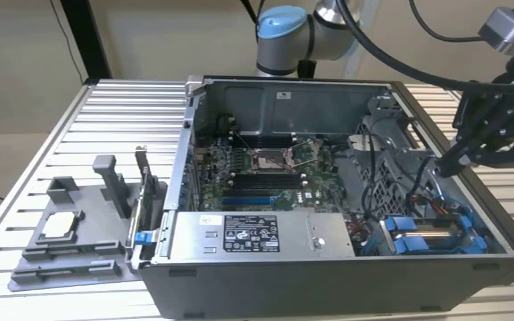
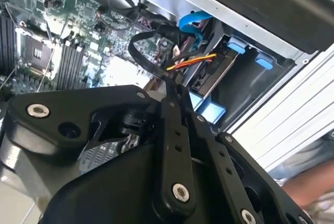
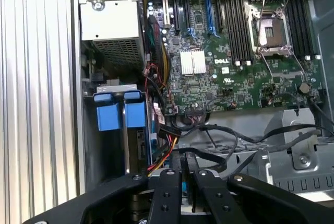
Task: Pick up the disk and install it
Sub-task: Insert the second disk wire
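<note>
The disk (image 1: 428,229), silver with blue carrier pieces at its sides, lies in the drive bay at the corner of the open computer case (image 1: 328,284) on the exterior view's right. Its blue carrier (image 3: 135,114) also appears in the first wrist view, with orange and yellow cables running just beside it. My black gripper (image 1: 446,166) hangs over the case's right wall, above and slightly behind the bay. Its fingers are shut together with nothing between them, as both wrist views show: gripper (image 3: 188,156), gripper (image 2: 171,91).
The motherboard (image 1: 262,177) with an open processor socket fills the case floor. A grey power-supply box (image 1: 248,234) sits at the front. Black cables (image 3: 235,138) cross near the bay. On the exterior view's left stands a grey fixture (image 1: 69,257) holding a small square chip (image 1: 61,224).
</note>
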